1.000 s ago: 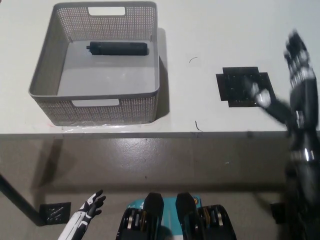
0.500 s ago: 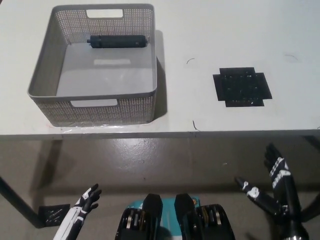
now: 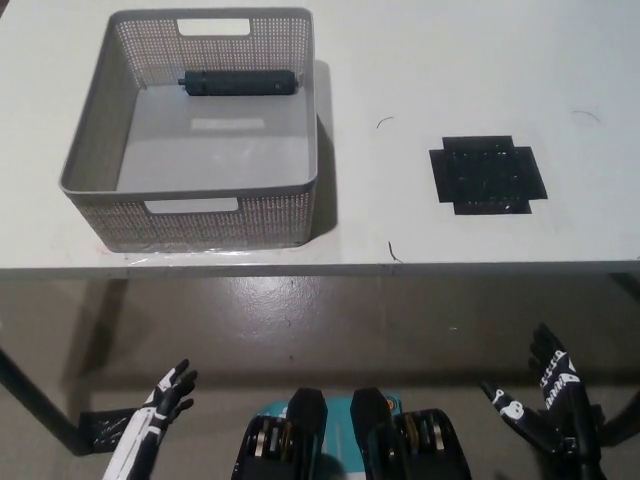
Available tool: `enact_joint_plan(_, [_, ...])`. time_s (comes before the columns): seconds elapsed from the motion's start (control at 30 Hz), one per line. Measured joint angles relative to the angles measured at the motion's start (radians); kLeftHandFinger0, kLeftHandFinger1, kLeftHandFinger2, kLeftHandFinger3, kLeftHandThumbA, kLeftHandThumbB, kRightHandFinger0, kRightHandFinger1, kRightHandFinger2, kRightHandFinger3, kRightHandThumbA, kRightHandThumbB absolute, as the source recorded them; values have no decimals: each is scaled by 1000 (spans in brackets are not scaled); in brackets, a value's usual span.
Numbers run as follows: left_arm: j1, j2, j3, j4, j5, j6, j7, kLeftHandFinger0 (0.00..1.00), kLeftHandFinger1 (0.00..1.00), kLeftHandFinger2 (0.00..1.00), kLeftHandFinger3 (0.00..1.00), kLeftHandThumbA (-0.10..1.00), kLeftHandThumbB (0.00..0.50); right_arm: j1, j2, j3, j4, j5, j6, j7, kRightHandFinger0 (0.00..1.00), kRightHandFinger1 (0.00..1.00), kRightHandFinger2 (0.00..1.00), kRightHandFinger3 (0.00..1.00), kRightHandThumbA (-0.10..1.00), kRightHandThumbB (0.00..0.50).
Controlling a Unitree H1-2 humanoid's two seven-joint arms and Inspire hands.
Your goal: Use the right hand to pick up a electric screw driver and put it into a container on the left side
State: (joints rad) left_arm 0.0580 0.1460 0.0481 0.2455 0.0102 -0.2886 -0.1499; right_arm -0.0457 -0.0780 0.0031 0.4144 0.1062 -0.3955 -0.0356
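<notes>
A black electric screwdriver [image 3: 237,82] lies on its side inside the grey mesh container [image 3: 190,205], against its far wall, on the table's left part. My black right hand [image 3: 548,405] hangs open at the lower right, below the table's front edge, holding nothing. The white left hand [image 3: 160,408] rests open at the lower left, also below the table.
A black cross-shaped mat [image 3: 488,174] lies on the white table [image 3: 420,70] to the right of the container. The table's front edge [image 3: 400,266] runs across the middle of the picture, with grey floor below it.
The right hand has dropped from above the table's right side to below its front edge. The view shifted slightly; the screwdriver stays in the container.
</notes>
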Motion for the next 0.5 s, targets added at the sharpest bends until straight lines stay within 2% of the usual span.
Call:
enact_joint_plan(0.33, [3, 0, 23, 36, -20, -15, 0, 1000, 1000, 1000, 1000, 1000, 202, -10, -1, -1, 42, -12, -10, 5, 1000, 1000, 1000, 1000, 943, 290])
enact_joint_plan(0.5, [3, 0, 23, 38, -26, -22, 0, 1000, 1000, 1000, 1000, 1000, 193, -14, -1, -1, 47, -25, -14, 6, 1000, 1000, 1000, 1000, 933, 283])
